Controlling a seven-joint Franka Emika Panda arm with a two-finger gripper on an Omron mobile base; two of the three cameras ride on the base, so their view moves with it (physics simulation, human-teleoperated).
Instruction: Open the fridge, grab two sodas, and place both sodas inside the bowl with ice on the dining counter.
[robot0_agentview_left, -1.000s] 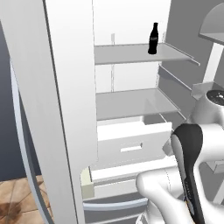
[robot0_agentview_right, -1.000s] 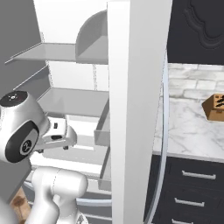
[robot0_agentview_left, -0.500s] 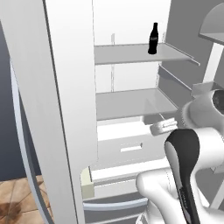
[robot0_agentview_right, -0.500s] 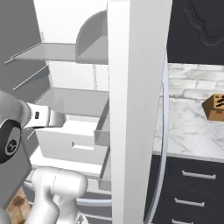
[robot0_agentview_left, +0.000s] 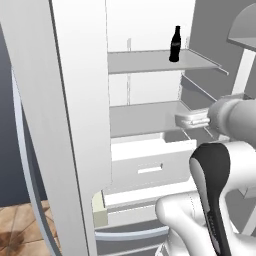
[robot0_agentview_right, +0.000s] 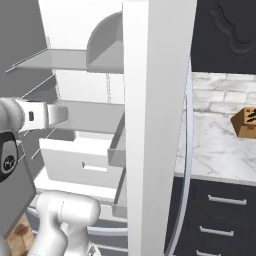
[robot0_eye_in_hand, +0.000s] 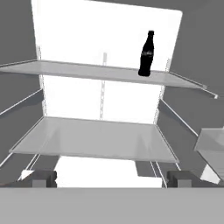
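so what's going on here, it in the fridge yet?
Yes. The fridge stands open and the arm is reaching in at the level of the lower shelf. The gripper is empty, its jaws spread wide. One soda bottle stands upright on the upper shelf, toward its right side, above and ahead of the hand, untouched. Nothing has been picked up at this point.
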